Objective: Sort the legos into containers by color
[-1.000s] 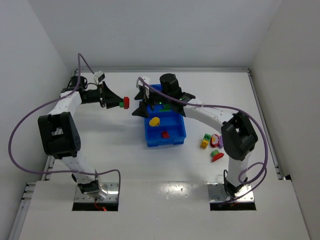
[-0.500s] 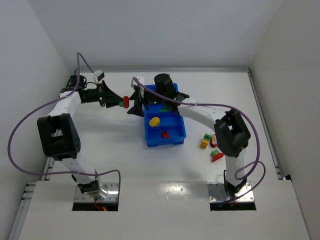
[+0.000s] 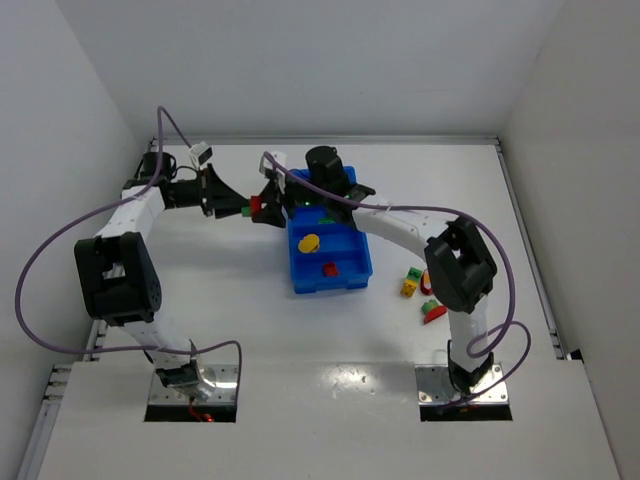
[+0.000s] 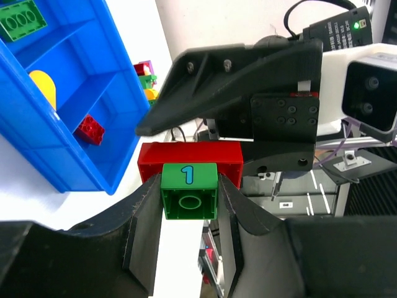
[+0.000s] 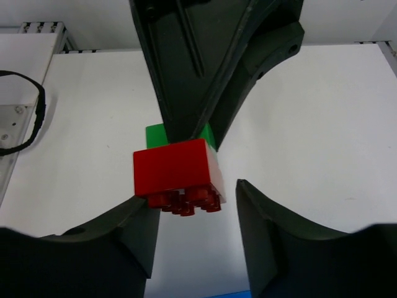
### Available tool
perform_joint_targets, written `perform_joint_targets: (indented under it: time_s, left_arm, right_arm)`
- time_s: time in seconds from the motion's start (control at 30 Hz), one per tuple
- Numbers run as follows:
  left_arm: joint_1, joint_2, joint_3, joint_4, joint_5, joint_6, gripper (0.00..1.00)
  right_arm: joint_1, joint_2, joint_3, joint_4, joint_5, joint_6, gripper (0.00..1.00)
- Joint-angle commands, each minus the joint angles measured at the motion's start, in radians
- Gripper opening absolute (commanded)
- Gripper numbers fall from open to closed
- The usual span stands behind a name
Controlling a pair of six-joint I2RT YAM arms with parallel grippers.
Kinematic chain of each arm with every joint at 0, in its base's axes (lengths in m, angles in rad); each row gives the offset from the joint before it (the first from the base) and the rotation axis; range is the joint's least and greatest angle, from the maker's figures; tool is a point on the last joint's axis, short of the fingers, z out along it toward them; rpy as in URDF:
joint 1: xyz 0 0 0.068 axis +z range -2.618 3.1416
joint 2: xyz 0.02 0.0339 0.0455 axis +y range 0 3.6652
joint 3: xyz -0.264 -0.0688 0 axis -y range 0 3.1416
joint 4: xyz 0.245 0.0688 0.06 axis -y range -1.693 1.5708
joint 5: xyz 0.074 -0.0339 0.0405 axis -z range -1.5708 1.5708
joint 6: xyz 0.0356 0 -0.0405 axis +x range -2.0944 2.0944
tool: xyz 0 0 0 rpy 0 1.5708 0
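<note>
My left gripper is shut on a green lego marked "1", held in the air left of the tray. A red lego is stuck to its far end. My right gripper straddles that red lego with its jaws open: the left finger touches the brick and the right finger stands a little apart. From above, the two grippers meet tip to tip at the red lego. The blue tray holds a yellow piece, a red piece and a green piece in separate containers.
Several loose legos in green, yellow, purple and red lie on the table right of the tray, near the right arm's elbow. White walls close in the table on the left, back and right.
My right gripper has moved left over the tray's corner to the red lego and its jaws have narrowed around it. The left gripper has hardly moved.
</note>
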Motion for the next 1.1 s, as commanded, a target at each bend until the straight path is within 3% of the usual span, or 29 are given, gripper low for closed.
perform_joint_targets:
  time_s: [0.0,0.2,0.27,0.37,0.77,0.93,1.07]
  left_arm:
    - [-0.009,-0.046,-0.006,0.020,0.117,-0.005,0.03]
    - [-0.009,-0.046,-0.006,0.020,0.046,0.004,0.00]
    - [0.013,-0.055,-0.006,0.020,0.025,0.004,0.00]
    - [0.049,-0.046,-0.006,0.020,-0.012,0.014,0.00]
    - [0.178,-0.009,0.130,0.020,-0.177,0.005,0.00]
    - [0.189,-0.031,0.230,0.020,-0.435,0.004,0.00]
    - [0.096,-0.060,0.317,0.004,-0.711,0.063,0.00]
  right_arm:
    - [0.006,-0.005,0.065,0.069,-0.009,-0.005,0.50]
    - [0.015,-0.017,0.075,0.040,-0.009,-0.026,0.26]
    - [0.015,-0.028,0.064,0.040,-0.009,-0.036,0.11]
    - [0.015,-0.055,0.012,0.040,0.009,-0.046,0.03]
    - [-0.003,-0.132,-0.079,-0.002,0.038,-0.091,0.01]
    - [-0.021,-0.178,-0.123,-0.020,0.072,-0.128,0.00]
    - [-0.041,-0.218,-0.163,-0.054,0.116,-0.164,0.00]
